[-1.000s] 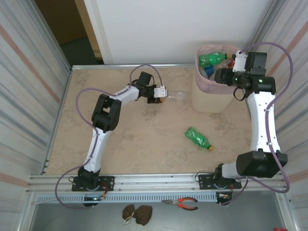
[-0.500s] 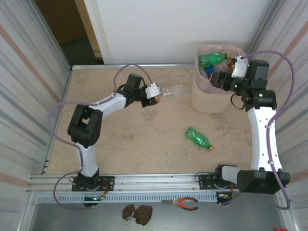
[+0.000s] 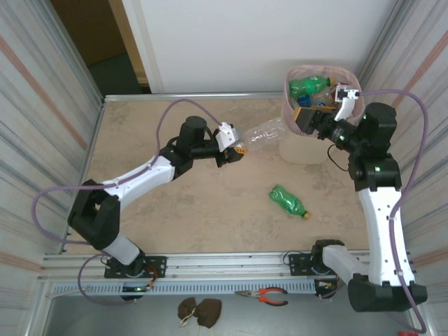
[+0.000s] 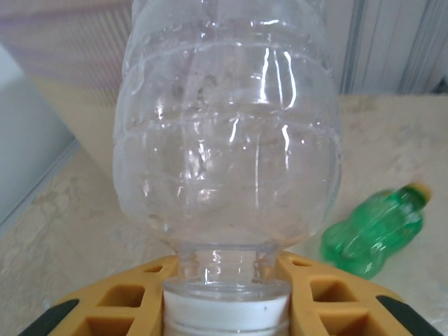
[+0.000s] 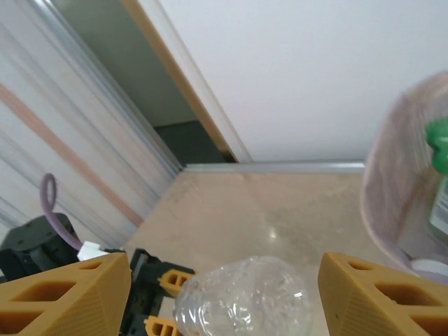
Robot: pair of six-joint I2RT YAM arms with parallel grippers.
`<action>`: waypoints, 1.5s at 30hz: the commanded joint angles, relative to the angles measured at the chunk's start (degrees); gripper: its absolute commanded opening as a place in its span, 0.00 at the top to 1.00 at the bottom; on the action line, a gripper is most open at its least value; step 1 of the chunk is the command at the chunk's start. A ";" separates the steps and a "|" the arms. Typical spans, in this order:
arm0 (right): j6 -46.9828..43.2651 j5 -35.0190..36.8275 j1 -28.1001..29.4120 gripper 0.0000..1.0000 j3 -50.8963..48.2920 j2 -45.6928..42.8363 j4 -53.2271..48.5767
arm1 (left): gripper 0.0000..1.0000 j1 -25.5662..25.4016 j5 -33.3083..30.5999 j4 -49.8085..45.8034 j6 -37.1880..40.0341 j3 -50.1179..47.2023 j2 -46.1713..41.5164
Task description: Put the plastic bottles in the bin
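Observation:
A clear plastic bottle (image 3: 264, 133) with a white cap (image 4: 227, 311) hangs in the air just left of the bin. My left gripper (image 3: 238, 147) is shut on its neck (image 4: 227, 269). Facing it, my right gripper (image 3: 299, 122) stands open at the bin's left side, and the bottle's base (image 5: 241, 297) lies beyond and below its yellow fingers (image 5: 66, 297) without touching them. The beige bin (image 3: 308, 143) with a pink liner (image 5: 392, 203) stands at the back right, with a green bottle (image 3: 308, 85) and others inside. Another green bottle (image 3: 288, 201) lies on the table.
Corrugated metal walls close in both sides of the table (image 3: 175, 203). Red-handled pliers (image 3: 262, 296) and a dark brown object (image 3: 198, 310) lie on the ledge in front of the arm bases. Purple cables loop beside each arm.
My left arm has lifted the clear bottle and carried it right, up to the bin. My right gripper has swung left from over the bin toward the bottle's base and opened wider.

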 commanded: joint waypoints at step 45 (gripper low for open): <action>10.48 -3.24 12.25 0.37 0.48 -1.32 11.27 | 0.69 -8.07 0.56 14.22 -19.76 1.54 -9.65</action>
